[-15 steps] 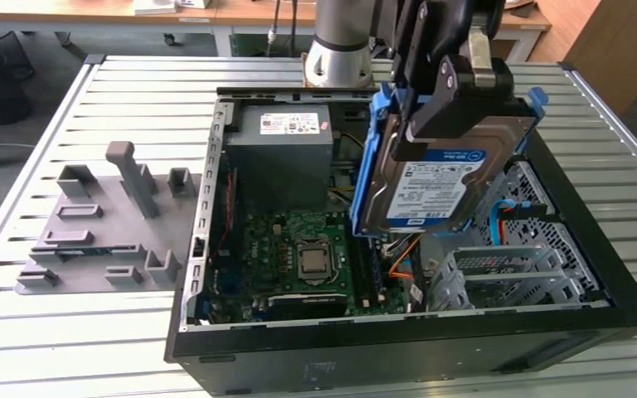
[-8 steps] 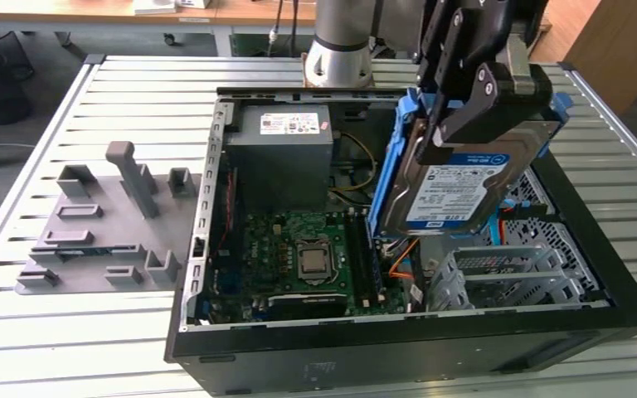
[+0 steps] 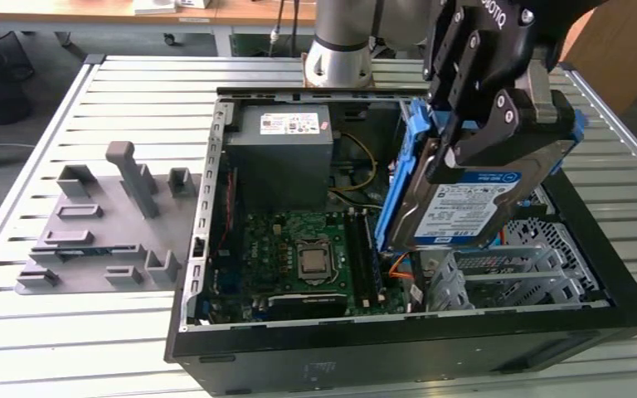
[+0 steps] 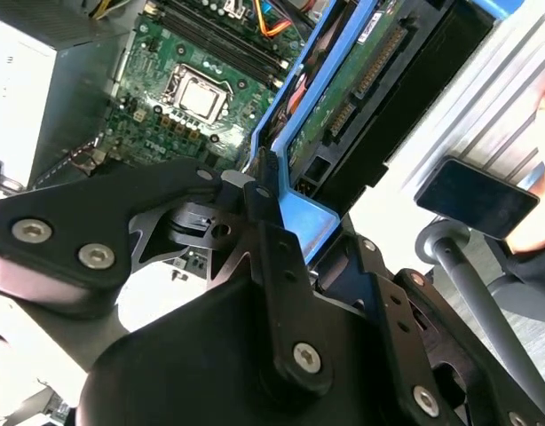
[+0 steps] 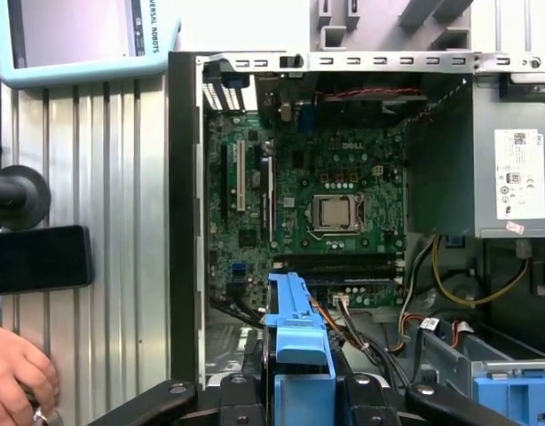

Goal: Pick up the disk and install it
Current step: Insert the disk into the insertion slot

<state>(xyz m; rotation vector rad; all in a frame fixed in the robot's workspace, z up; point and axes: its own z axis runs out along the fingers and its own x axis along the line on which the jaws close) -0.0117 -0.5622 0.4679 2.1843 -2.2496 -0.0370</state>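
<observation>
My gripper [image 3: 503, 143] is shut on the disk [image 3: 464, 209], a silver-grey drive with a white-and-blue label in a blue plastic carrier. The disk hangs tilted, almost on edge, above the right side of the open computer case [image 3: 407, 336], over the grey metal drive bay [image 3: 507, 274]. The second wrist view shows the disk's green circuit-board underside [image 4: 352, 84] and the blue frame running down into the gripper [image 4: 281, 226]. In the first wrist view the blue carrier edge [image 5: 295, 328] rises from the gripper [image 5: 295, 390], with the motherboard [image 5: 335, 204] beyond.
The case lies open on a slatted metal table [image 3: 130, 91], with its power supply [image 3: 279, 149] at the back. A grey moulded fixture [image 3: 109, 224] lies at the exterior view's left. A person's hand [image 5: 15, 373], a dark device on a stand [image 5: 37, 257] and a pendant [image 5: 86, 40] are beside the case.
</observation>
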